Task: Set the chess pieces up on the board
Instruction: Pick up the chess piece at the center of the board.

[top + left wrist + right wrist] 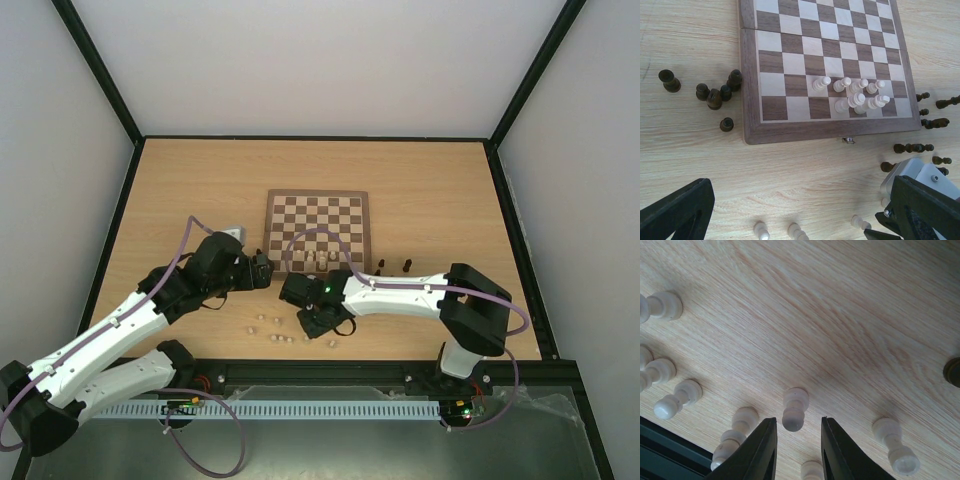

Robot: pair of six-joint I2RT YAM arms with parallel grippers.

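Note:
The board lies mid-table, with several cream chess pieces standing in its two near rows. They also show in the left wrist view. Several more cream pieces stand on the table near the front. My right gripper hangs over them. In the right wrist view it is open, its fingertips on either side of the head of one upright cream pawn without touching it. My left gripper is wide open and empty just left of the board's near corner, high over bare table.
Dark pieces stand on the table left of the board and to its right. The right arm's wrist is close to my left gripper's right finger. Other cream pawns flank the right gripper.

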